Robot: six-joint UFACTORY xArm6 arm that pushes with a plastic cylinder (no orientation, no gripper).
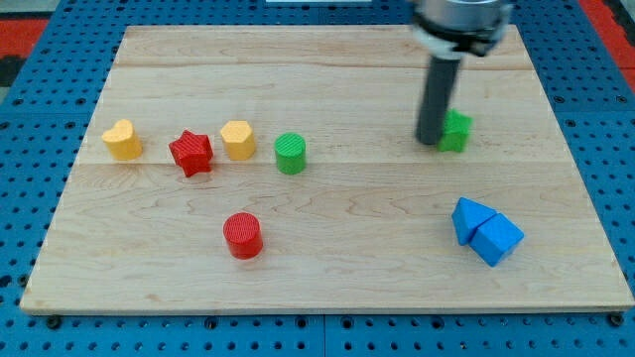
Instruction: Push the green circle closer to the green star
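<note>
Dark rod: my tip (430,142) rests on the board at the view's right, touching or just beside the left side of the green star (456,131). It has no jaws to open or close and holds nothing.
Green star: partly hidden behind the rod; its shape is hard to make out, and it sits right of centre in the upper half.
Green circle (290,154): upright, left of centre, well apart from my tip and the star, with bare wood between them.
Handling: judged a small, light, rigid ribbed plastic piece that should slide easily on smooth wood. Being round, it may roll off the tip if struck off-centre.
Contact point: no grasp is possible. Press on its left flank, in line with the star, low on the wall.
Obstruction: a yellow block (237,140) stands just beside the circle's left, so room for my tip there looks tight.
Neighbours: red star (190,153), second yellow block (122,140), red circle (242,236), two blue blocks (486,232) at lower right, touching.
Board (327,288): pale wood, flat.
</note>
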